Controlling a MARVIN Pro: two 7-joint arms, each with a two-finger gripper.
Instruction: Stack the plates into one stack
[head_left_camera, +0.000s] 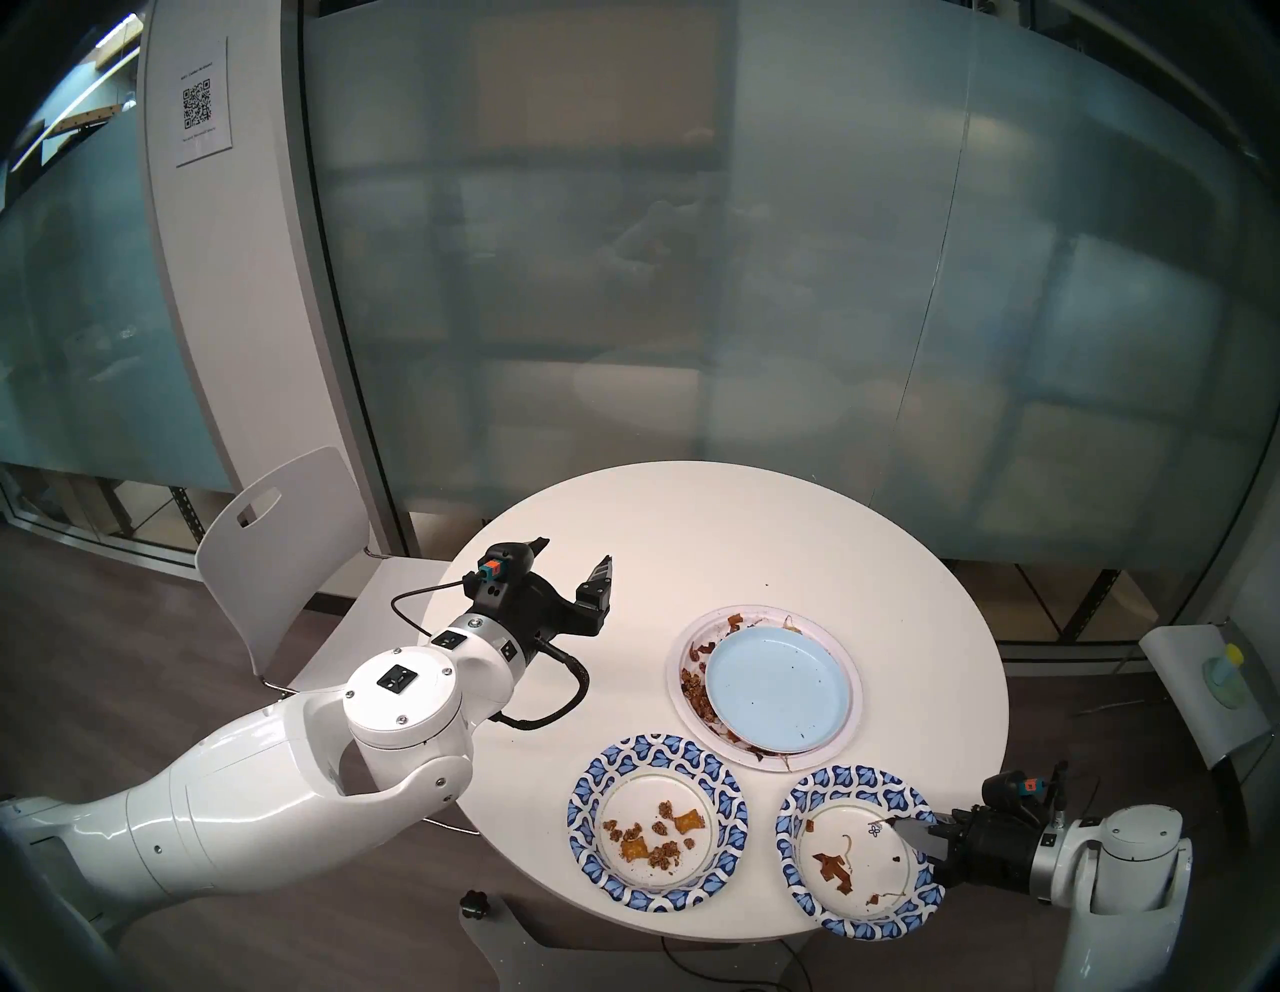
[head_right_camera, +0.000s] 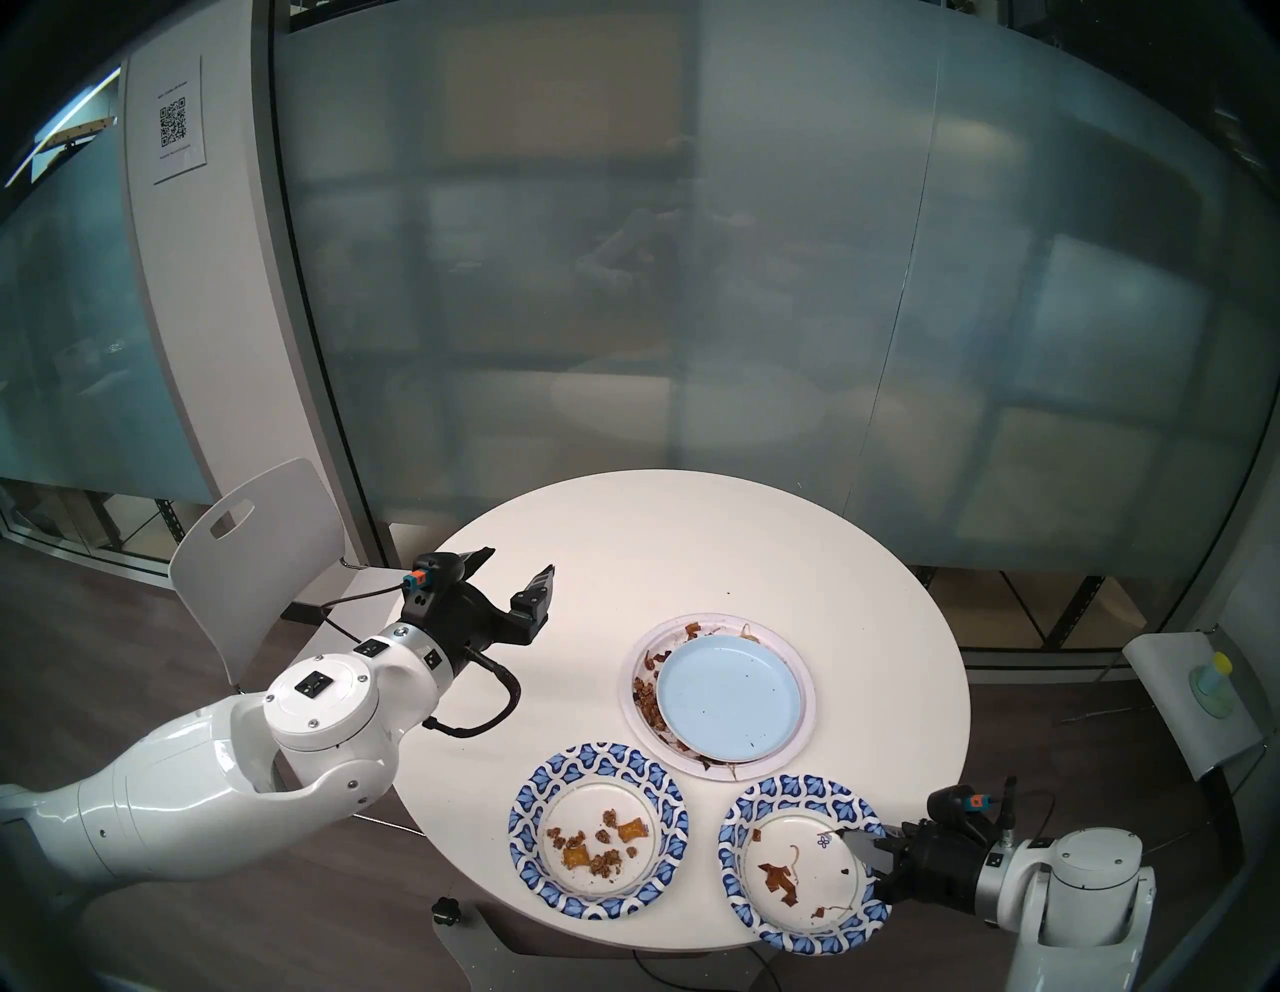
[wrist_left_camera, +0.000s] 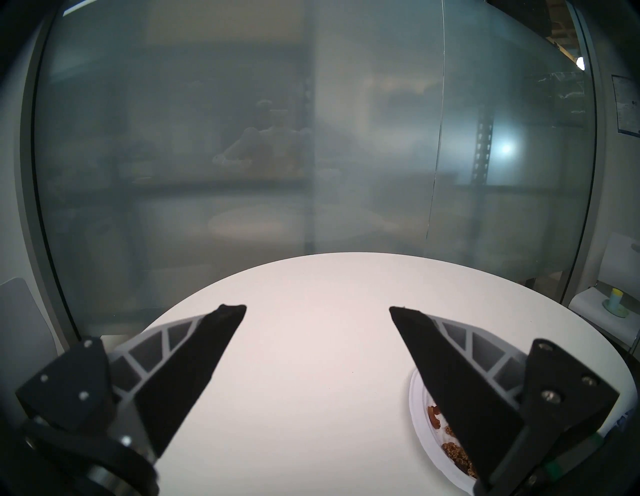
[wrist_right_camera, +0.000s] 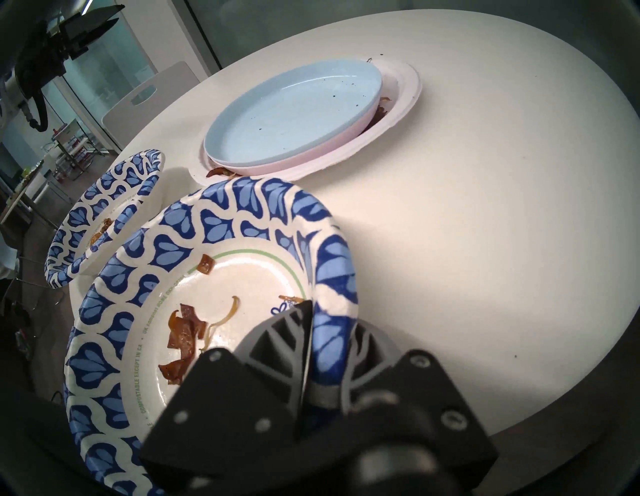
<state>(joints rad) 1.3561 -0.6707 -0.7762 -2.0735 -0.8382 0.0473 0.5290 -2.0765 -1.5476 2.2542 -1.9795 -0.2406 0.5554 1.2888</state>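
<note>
A large white plate (head_left_camera: 828, 641) with brown scraps sits mid-table. A pink plate (wrist_right_camera: 311, 156) is nested in it, and a light blue plate (head_left_camera: 776, 693) lies on top. Two blue-patterned plates lie at the table's near edge: the left one (head_left_camera: 658, 748) holds crumbs. The right one (head_left_camera: 852, 783) overhangs the edge. My right gripper (head_left_camera: 918, 842) is shut on its right rim (wrist_right_camera: 332, 322), one finger inside and one beneath. My left gripper (head_left_camera: 573, 552) is open and empty above the table's left side, with bare table between its fingers (wrist_left_camera: 315, 308).
The round white table (head_left_camera: 762, 526) stands before a frosted glass wall. A white chair (head_left_camera: 277, 540) is at its left, behind my left arm. A white chair with a yellow-capped bottle (head_left_camera: 1229, 665) is at the right. The table's far half is bare.
</note>
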